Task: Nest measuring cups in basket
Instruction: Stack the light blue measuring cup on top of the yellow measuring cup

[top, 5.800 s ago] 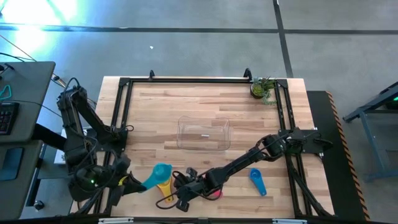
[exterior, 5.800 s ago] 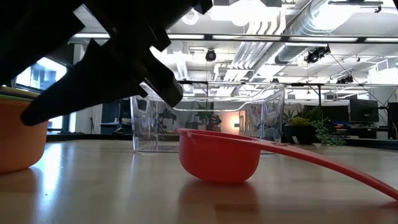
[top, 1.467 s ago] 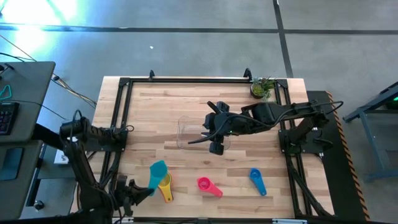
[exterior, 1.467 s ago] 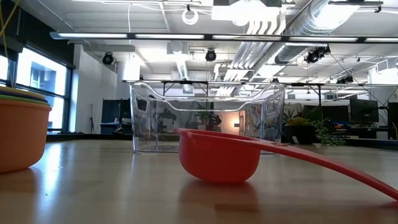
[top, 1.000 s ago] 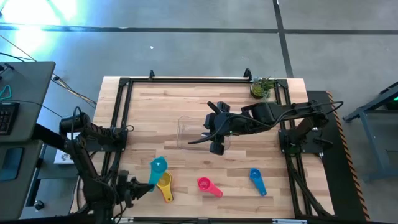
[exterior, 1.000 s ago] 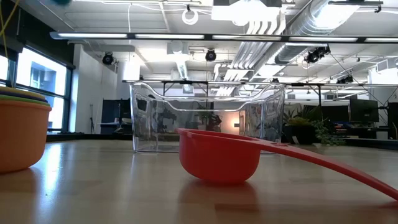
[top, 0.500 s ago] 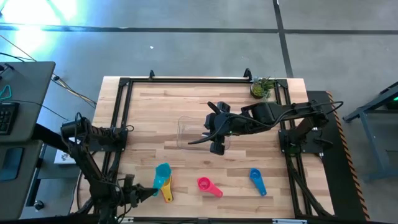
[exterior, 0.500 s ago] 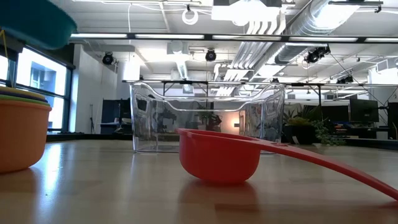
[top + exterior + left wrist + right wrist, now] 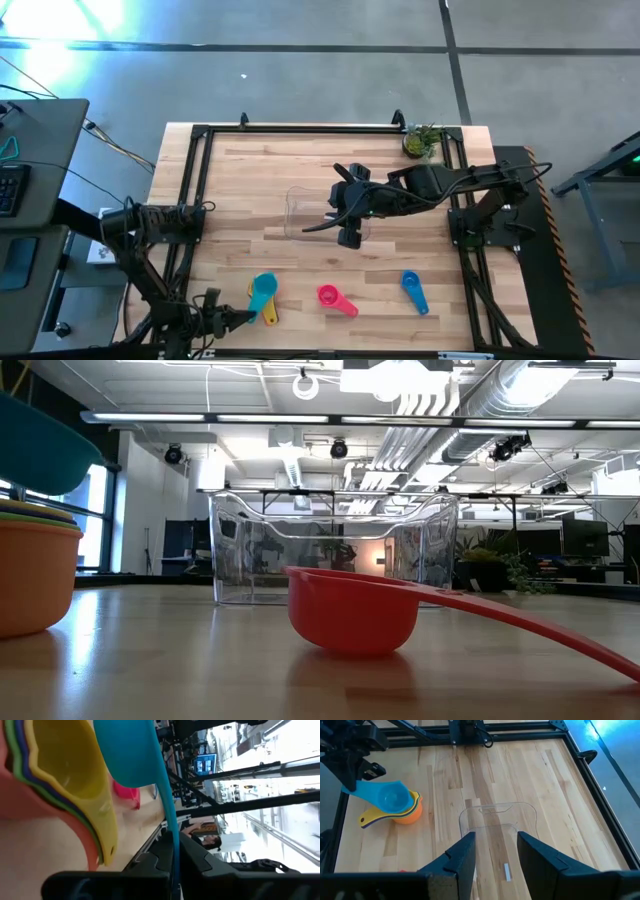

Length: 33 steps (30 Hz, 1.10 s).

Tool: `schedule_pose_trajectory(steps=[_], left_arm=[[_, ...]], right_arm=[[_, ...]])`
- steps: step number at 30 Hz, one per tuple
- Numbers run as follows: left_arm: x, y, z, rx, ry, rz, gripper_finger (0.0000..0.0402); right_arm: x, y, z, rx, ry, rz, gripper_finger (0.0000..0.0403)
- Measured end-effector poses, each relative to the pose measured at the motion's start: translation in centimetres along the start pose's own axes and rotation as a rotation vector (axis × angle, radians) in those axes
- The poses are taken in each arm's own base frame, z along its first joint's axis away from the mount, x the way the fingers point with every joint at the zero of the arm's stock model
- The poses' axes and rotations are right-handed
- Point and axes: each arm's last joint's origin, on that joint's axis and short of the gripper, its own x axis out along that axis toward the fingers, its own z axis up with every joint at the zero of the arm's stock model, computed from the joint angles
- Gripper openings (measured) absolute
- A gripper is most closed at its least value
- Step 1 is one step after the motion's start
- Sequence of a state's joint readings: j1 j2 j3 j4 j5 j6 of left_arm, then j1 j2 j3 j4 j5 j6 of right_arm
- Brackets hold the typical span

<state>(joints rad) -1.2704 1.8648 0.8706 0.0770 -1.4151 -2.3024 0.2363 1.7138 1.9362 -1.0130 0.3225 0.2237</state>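
Observation:
My left gripper (image 9: 240,315) is by the table's near-left edge, shut on the teal measuring cup (image 9: 262,288). That cup hangs tilted just over a nested stack (image 9: 268,308) of yellow, green, purple and orange cups, whose orange bottom cup (image 9: 30,575) rests on the table. My right gripper (image 9: 345,218) hovers open above the clear basket (image 9: 320,215). A magenta-and-coral cup (image 9: 330,297) and a blue cup (image 9: 414,290) lie on the wood nearer the front edge. My left gripper pinches the teal cup's flat handle near its free end (image 9: 170,832) between its two fingers (image 9: 155,862). It comes about level from the table's near-left side, the fingers reaching across the handle. The bowl (image 9: 130,750) is lifted clear and tilted above the yellow cup (image 9: 75,765).
A small potted plant (image 9: 422,140) stands at the far-right corner. A black frame rail (image 9: 300,130) runs round the table's edges. Bare wood lies between the basket and the cups at the front.
My left gripper has moved toward the near edge and slightly right while coming down. It carries the teal cup, which has sunk from high above to just over the nested stack and now sits tilted.

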Motion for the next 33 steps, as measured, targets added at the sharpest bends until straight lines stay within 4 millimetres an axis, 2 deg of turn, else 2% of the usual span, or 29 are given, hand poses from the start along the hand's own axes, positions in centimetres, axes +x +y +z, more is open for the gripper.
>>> schedule_pose_trajectory(steps=[18,33], left_arm=[[-0.1,0.3,0.0,0.009,0.017,0.016,0.0003],[-0.6,1.4,0.6,0.031,0.044,0.039,0.0003]], right_arm=[[0.0,0.1,0.0,0.003,0.004,0.017,0.0138],[0.0,0.1,0.0,0.003,0.004,0.019,0.0138]])
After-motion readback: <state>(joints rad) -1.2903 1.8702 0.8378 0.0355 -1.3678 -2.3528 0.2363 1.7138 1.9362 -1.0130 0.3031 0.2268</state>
